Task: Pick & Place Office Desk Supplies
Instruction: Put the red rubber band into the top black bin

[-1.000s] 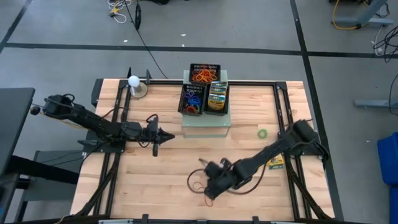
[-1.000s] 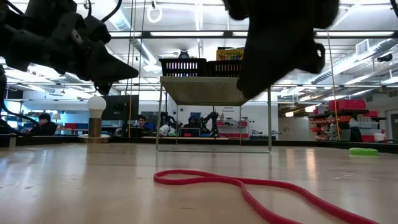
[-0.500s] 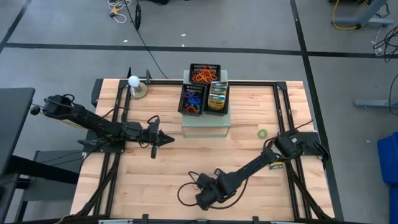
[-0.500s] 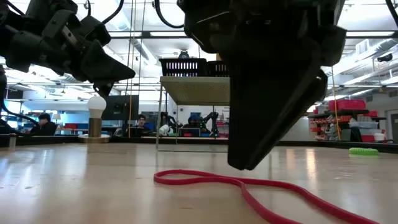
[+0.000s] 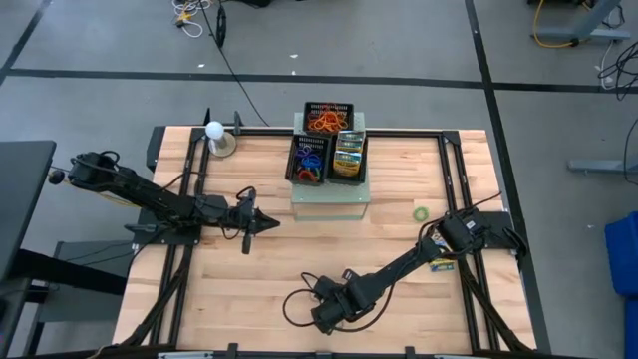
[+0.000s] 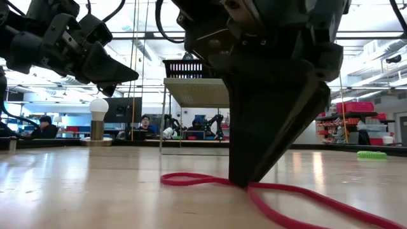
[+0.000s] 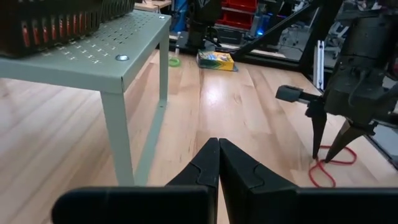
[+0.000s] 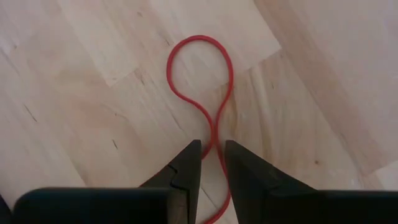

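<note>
Two fingers of the right gripper (image 8: 212,163) stand slightly apart astride the red band (image 8: 200,81) lying flat on the table (image 5: 249,289) near its front edge, not clamping it, while the left gripper (image 7: 218,163) hovers shut and empty.

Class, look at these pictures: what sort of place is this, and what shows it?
Probably a robotics lab or workshop: two robot arms work at a wooden table on a taped concrete floor, with people at workstations and red parts shelving behind.
</note>
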You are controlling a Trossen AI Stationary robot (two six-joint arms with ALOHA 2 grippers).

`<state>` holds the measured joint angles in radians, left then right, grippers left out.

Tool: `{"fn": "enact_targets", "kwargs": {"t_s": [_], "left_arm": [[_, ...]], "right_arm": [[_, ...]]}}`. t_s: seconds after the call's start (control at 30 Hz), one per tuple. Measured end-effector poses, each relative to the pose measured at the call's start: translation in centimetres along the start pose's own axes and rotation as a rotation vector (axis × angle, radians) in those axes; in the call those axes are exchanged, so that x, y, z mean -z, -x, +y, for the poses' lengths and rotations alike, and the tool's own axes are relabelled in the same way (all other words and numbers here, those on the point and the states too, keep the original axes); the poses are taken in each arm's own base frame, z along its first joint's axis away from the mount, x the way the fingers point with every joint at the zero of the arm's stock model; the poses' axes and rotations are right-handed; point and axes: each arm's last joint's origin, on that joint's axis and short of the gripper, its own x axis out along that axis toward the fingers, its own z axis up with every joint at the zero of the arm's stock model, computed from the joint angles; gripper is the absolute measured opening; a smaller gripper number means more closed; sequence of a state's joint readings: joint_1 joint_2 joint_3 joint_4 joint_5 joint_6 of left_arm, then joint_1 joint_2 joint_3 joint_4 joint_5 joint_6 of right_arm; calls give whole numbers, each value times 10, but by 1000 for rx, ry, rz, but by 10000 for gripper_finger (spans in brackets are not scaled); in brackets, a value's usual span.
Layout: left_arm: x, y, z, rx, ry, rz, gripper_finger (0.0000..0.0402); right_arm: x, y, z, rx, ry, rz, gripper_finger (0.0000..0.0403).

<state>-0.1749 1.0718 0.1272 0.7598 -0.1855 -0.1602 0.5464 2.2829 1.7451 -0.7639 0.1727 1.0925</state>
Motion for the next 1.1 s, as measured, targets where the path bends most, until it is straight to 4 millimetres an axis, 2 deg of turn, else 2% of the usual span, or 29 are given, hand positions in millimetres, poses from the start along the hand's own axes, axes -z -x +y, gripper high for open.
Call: {"fn": "enact_targets", "kwargs": {"t_s": [0.23, 0.43, 0.57, 0.73, 0.97, 1.1], "left_arm": [[0, 0, 0, 0, -12, 0, 11], [0, 0, 1, -23, -45, -3, 11], [0, 0, 2, -59, 26, -10, 11], [0, 0, 2, -60, 92, -12, 11], [0, 0, 2, -68, 89, -6, 11], [0, 0, 2, -77, 88, -8, 11]], "right_arm": [[-8, -2, -5, -3, -18, 24, 77], [-13, -3, -11, 18, 0, 44, 36], [-17, -3, -11, 4, 33, 44, 7], [-21, 3, -13, -4, 71, 33, 4], [-28, 41, -16, -23, 115, -26, 2], [-34, 77, -22, -9, 121, -110, 2]]}}
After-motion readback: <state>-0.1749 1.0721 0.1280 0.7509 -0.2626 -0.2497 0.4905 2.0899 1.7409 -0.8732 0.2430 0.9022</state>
